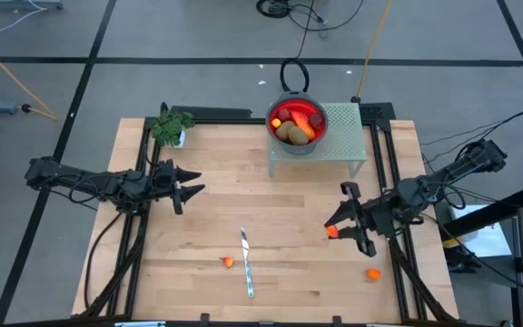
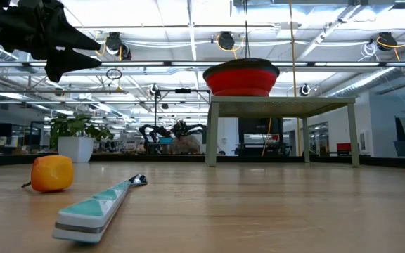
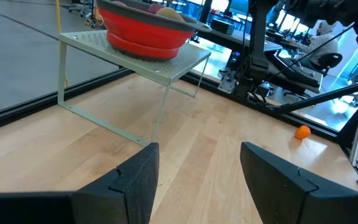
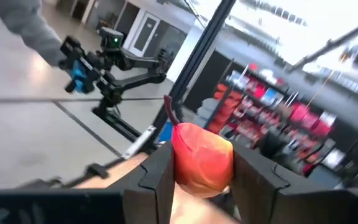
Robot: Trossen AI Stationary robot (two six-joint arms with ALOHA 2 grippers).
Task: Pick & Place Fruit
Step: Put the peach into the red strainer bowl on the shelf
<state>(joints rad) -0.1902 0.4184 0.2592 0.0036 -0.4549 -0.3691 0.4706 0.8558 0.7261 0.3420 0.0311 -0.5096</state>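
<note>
Fingers (image 4: 157,177) of the right gripper (image 1: 345,231) are seen clamped on one orange-red fruit piece (image 4: 202,154) with a dark stem, held above the right part of the wooden table (image 1: 216,195). The left gripper (image 1: 192,183) is held with its jaws parted and nothing between them, raised over the table's left side. Two small orange fruit bits are counted on the wood: one (image 1: 229,262) just beside the slim knife (image 1: 246,262) near the front edge, the other (image 1: 372,272) near the right front corner. One knife is seen, lying between the two arms. At the back, one red bowl (image 1: 317,115) is set on a pale perforated stand (image 1: 348,134); olive-brown ovals, a dark red ball and an orange piece are seen inside, the exact count not clear. One green plant (image 1: 171,126) is placed at the back left corner.
</note>
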